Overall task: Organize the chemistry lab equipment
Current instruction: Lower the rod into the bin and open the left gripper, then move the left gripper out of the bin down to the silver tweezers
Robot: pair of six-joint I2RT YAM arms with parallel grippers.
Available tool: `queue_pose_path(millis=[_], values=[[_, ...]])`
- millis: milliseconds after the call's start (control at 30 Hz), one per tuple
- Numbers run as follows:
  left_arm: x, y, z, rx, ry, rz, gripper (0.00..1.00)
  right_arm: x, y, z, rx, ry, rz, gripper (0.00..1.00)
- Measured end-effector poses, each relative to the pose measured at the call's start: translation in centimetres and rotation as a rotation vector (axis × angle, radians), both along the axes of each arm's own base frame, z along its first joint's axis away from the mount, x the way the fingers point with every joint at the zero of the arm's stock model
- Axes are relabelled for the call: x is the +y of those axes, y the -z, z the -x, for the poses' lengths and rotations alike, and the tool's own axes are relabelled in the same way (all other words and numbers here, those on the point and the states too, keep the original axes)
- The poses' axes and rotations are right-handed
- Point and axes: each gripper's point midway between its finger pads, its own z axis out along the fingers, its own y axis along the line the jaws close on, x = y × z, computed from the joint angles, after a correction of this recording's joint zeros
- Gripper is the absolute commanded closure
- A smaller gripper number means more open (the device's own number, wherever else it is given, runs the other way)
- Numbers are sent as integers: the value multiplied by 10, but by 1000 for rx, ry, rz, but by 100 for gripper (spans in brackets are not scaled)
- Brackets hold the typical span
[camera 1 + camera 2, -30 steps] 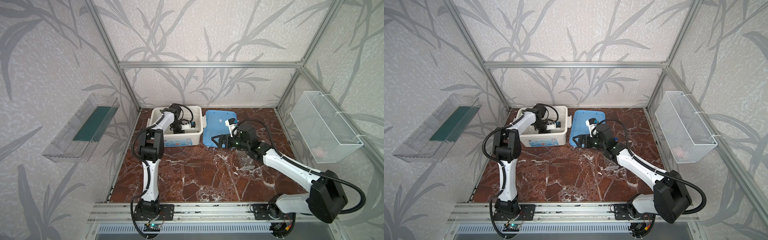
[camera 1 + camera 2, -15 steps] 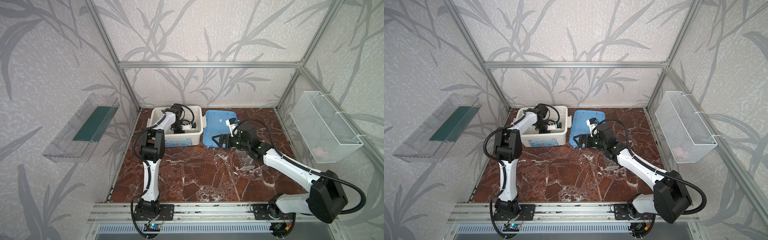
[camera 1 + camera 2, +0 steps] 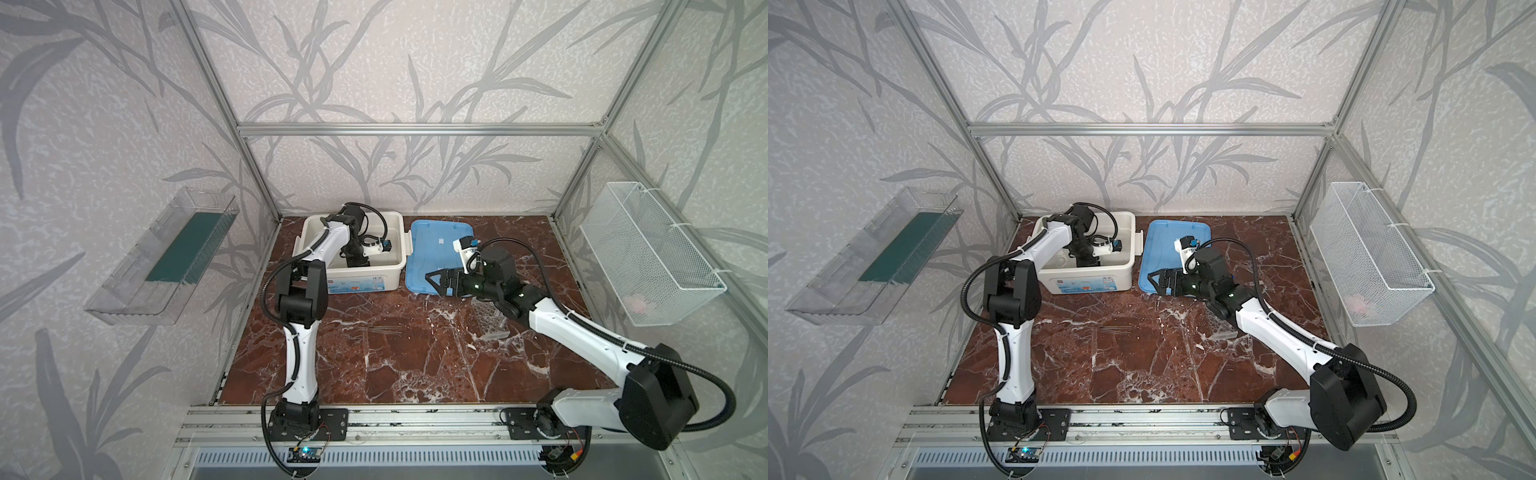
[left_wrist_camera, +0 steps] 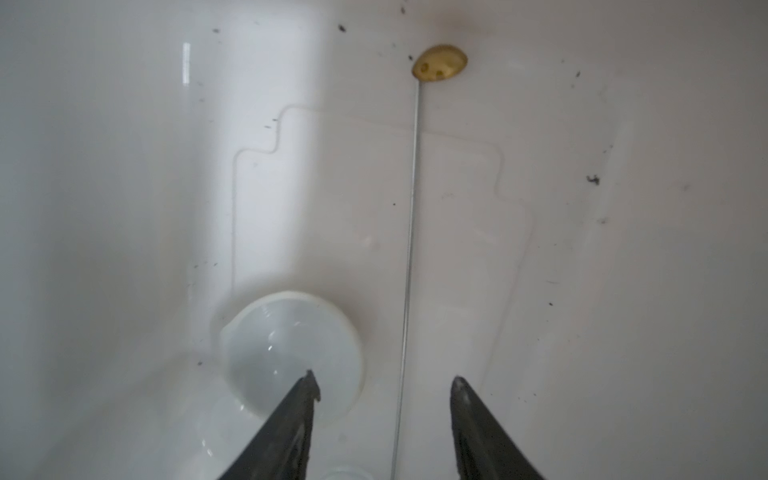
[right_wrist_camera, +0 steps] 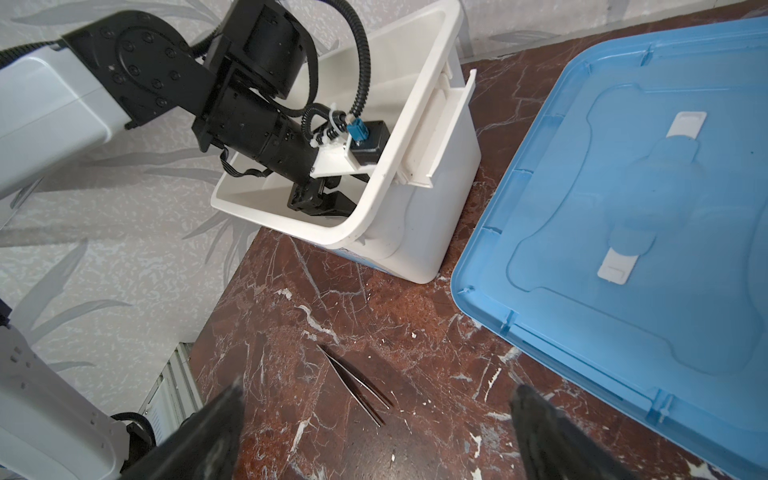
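Nearest to me on the table (image 3: 415, 374), a pair of thin rods (image 3: 384, 329) lies flat on the bare marble, well apart from everything else. The right wrist view shows these thin rods (image 5: 353, 382) joined at one end like tweezers. A little further on and off to the right, the clear holed rack (image 3: 492, 322) sits on the table with my right arm passing over it, so part of it is hidden. Beyond that my right claw (image 3: 432, 284) hangs above the table by the near-left corner of the blue lid (image 3: 436, 245). Its jaws stand wide with nothing between them. The lid lies flat just beside the white bin (image 3: 361, 282), and the right wrist view shows a strip of marble between the two. My left arm reaches over the bin's rim and down inside. There the left claw (image 4: 384, 380) is low over the bin floor, its jaws parted to a middling gap and gripping nothing. A spoon-tipped rod (image 4: 409, 228) lies on the bin floor, running out from between the jaws. It touches neither jaw as far as I can see, and its yellowish spoon end points away from the claw. The small white round dish (image 4: 282, 340) sits on the bin floor just beside that rod, close to the wall, partly hidden behind one finger (image 4: 291, 424).
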Motion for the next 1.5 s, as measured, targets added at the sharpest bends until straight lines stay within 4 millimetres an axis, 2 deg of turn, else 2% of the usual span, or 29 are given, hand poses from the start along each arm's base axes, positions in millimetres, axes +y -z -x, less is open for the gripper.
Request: queue_pose_path(millis=[267,333,600,733,900,1000,1100,1233,1300,1500], values=[[2,-82,3,-207,-35,39,26,-11,-16,10,-33,9,10,2],[4,-96,7,-253,-54,51,23,-15,-24,14,-52,12,14,2],[9,-147,30,-424,-148,134,1,-40,-55,31,-129,50,19,1],[6,-189,41,-512,-212,232,1,-51,-62,40,-154,65,20,1],[-4,-252,75,-604,-224,396,1,-61,-54,48,-141,78,43,1],[-13,-274,107,-653,-150,454,1,-66,-49,52,-135,87,53,1],[-24,-272,144,-646,-53,478,3,-71,-43,55,-125,92,62,1],[-37,-254,174,-583,40,472,8,-75,-34,59,-115,95,76,1],[-44,-231,186,-532,87,450,1,-77,-31,61,-115,94,85,1],[-54,-148,217,-345,138,377,1,-80,-23,64,-114,88,104,1]])
